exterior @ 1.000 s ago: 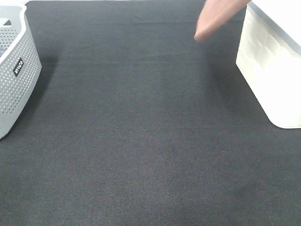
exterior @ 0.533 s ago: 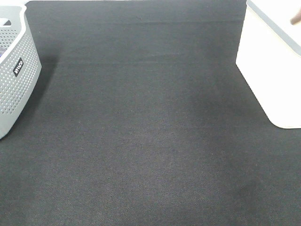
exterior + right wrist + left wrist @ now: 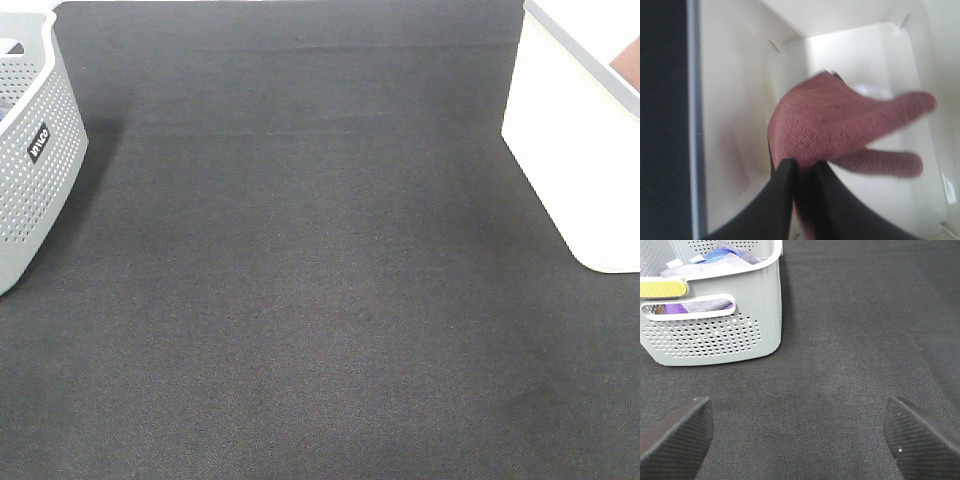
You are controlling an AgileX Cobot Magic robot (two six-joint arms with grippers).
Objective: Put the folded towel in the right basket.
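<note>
Right gripper: jaws pinched tight on one edge of the towel.
Towel: hanging over the right basket interior (folds drooping loose).
Left gripper: spread wide, empty.
Risk: a release from here may let the towel unfold, or drape over the rim.

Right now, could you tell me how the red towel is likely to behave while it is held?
The towel looks floppy: it splays in loose lobes past the fingers rather than holding shape. It seems light, since a thin pinch by the right gripper carries it. Its ribbed weave probably grips well.
</note>
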